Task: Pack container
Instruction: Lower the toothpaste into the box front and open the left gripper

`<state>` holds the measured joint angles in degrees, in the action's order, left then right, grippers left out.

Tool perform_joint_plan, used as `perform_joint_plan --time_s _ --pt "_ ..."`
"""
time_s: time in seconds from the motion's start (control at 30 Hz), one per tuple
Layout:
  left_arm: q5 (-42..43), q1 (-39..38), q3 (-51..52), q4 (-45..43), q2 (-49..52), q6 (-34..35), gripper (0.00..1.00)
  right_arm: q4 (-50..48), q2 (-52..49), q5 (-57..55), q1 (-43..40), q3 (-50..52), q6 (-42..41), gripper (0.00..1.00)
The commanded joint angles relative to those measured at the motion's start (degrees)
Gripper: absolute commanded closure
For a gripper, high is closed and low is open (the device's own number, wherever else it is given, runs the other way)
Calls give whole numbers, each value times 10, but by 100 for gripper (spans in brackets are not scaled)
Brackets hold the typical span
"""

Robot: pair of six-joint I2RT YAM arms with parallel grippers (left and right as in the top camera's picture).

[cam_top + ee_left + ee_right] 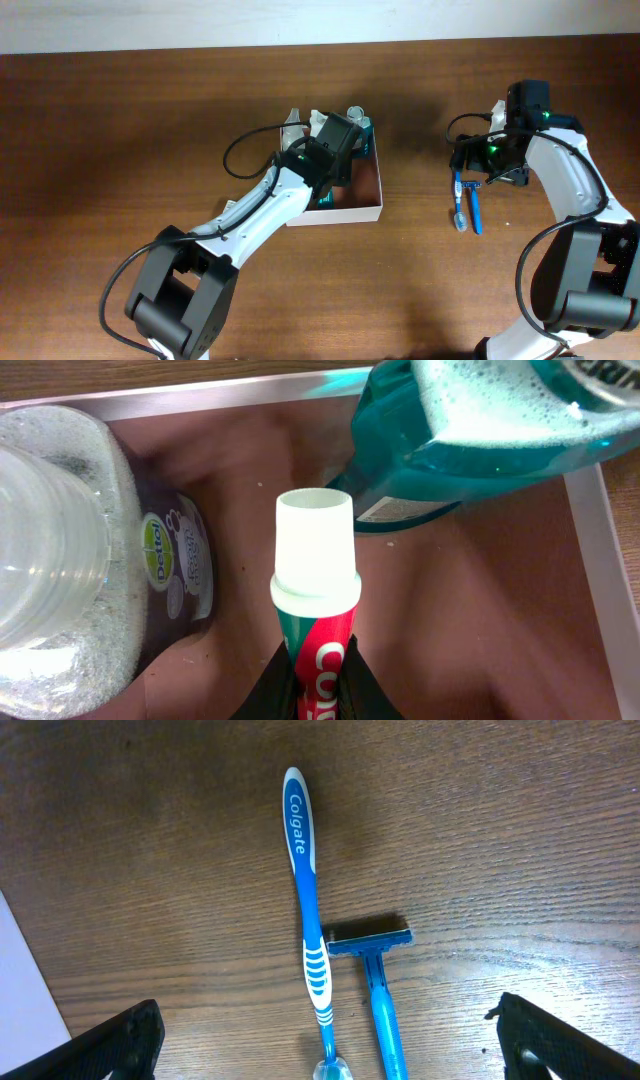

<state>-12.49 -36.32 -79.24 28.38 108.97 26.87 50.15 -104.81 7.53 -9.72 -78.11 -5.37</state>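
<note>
The container (345, 215), a shallow white-walled box with a reddish-brown floor (450, 630), sits at the table's middle. My left gripper (335, 150) hovers over it, shut on a red-and-green toothpaste tube (315, 575) with a white cap, held above the floor. Inside lie a teal mouthwash bottle (480, 430) and a Dettol bottle (70, 560). To the right, my right gripper (500, 160) stands wide open above a blue toothbrush (310, 910) and a blue razor (378, 980), which lie side by side on the wood between its fingers (110, 1045).
The toothbrush (459, 205) and razor (475, 210) lie a short way right of the container. A white surface (20, 980) shows at the left edge of the right wrist view. Bare brown wood surrounds everything; a pale wall runs along the back.
</note>
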Motion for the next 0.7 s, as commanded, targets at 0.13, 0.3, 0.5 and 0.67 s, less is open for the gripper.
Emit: perform_joint_plan --time_s 0.13,0.3,0.5,0.67 --pt "-9 -1 -5 -8 28 7 99 0 13 -3 -1 -6 5 1" --pt "-9 -1 -5 -9 46 7 99 0 13 -3 -1 -6 5 1" --pt "-8 0 -5 -12 46 7 81 0 13 -3 -1 -6 5 1" --pt "-8 -1 -5 -12 46 7 64 0 13 -3 -1 -6 5 1"
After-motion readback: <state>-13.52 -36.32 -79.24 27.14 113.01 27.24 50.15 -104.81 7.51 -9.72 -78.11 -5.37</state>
